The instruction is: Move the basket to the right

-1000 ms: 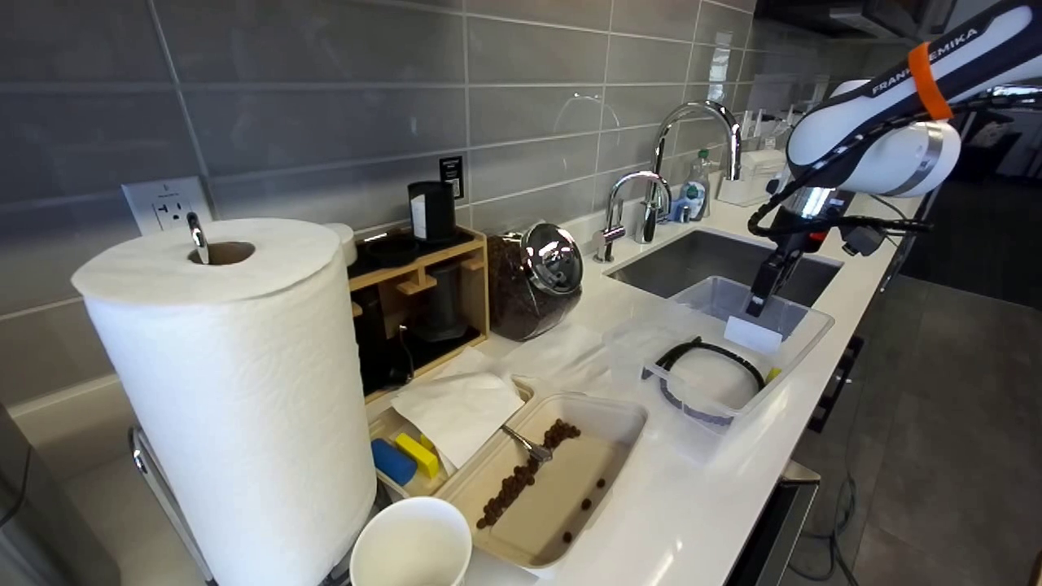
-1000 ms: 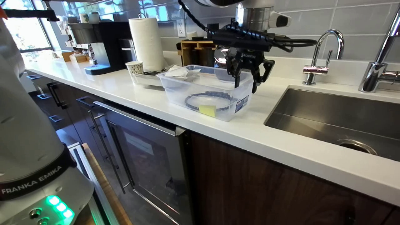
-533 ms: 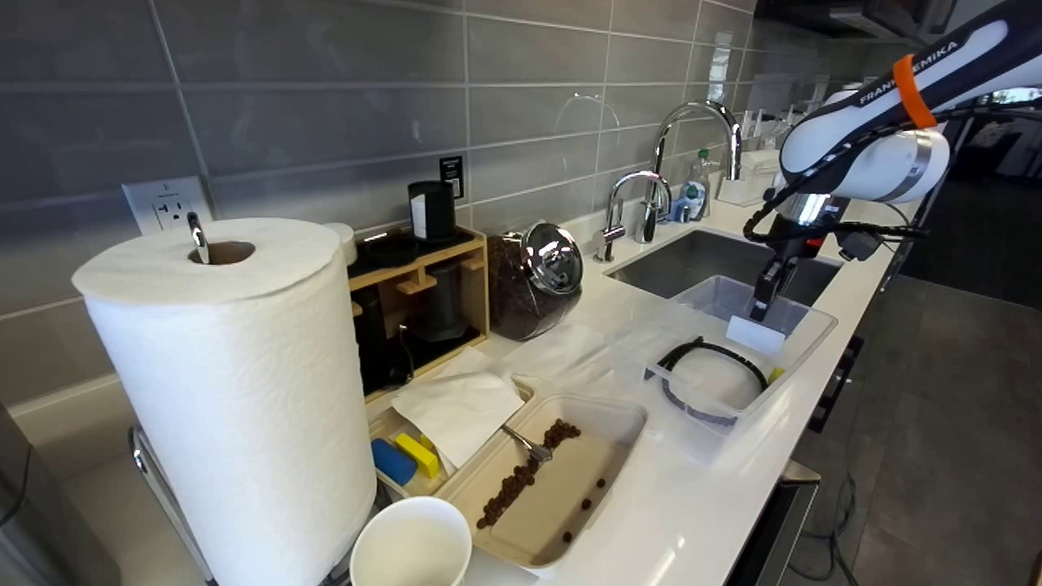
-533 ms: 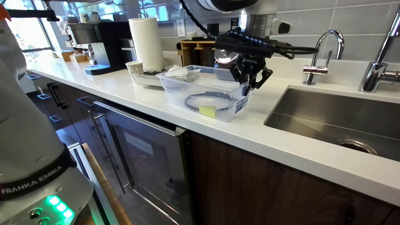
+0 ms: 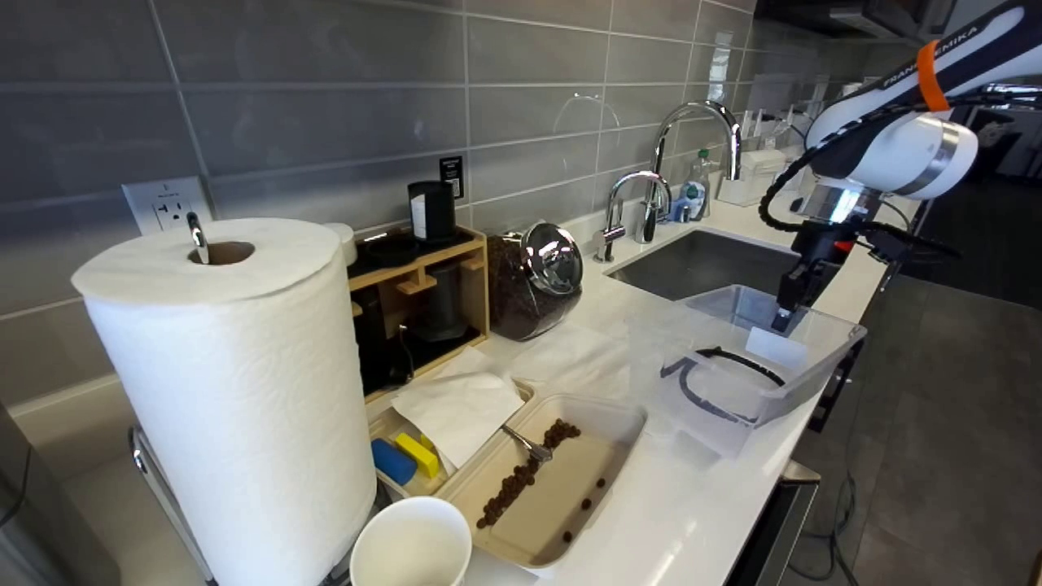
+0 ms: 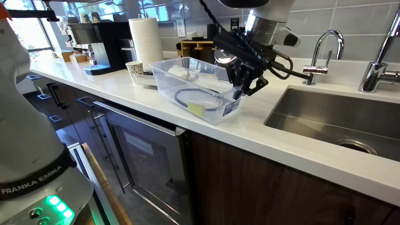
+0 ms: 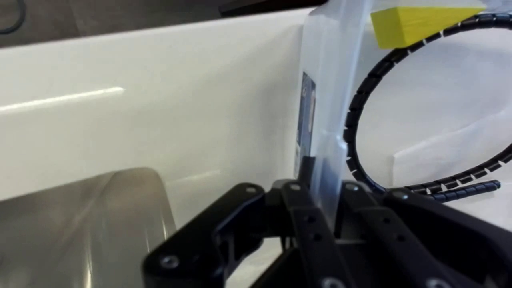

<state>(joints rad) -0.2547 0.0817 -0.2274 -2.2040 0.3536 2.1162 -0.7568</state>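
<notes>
One gripper (image 7: 325, 188), black: its two fingers (image 7: 316, 236) pinch the end wall of the basket, one outside the wall, one inside.

One basket (image 6: 168, 86), clear plastic: on the counter (image 6: 256, 125), gripped end towards the sink, tilted, with the end away from the gripper higher. Label (image 6: 231, 107): one, outside face of the gripped end. Contents: one looped black cable (image 7: 353, 120); one yellow block (image 7: 412, 26), near a side wall.

Standing near, gripped-end side: one steel sink (image 6: 312, 107), set into the counter. Behind the sink, two faucets: one short faucet (image 6: 315, 70), one tall faucet (image 6: 372, 78). Beside the tall one, one soap bottle (image 5: 697, 195), green cap.

Towards the tiled wall: one jar (image 5: 519, 301), tilted, shiny lid, dark contents; just beside it, one wooden shelf (image 5: 417, 283) bearing one black pot (image 5: 431, 212) on top.

Beyond the basket's raised end: two tan trays, side by side. Long tray (image 5: 545, 505): one spoon (image 5: 533, 449), a strip of brown pieces (image 5: 506, 496) too crowded to count, three loose ones. Second tray (image 5: 424, 486): one white napkin (image 5: 464, 407), one blue block (image 5: 394, 461), at least one yellow bar (image 5: 417, 455). Next to the trays: one paper cup (image 5: 413, 545), upright; one paper towel roll (image 5: 228, 391), upright.

Farthest out: one coffee machine (image 6: 109, 43), two cups (image 6: 95, 17) on top; one glass-fronted cooler (image 6: 147, 168) below the counter.
</notes>
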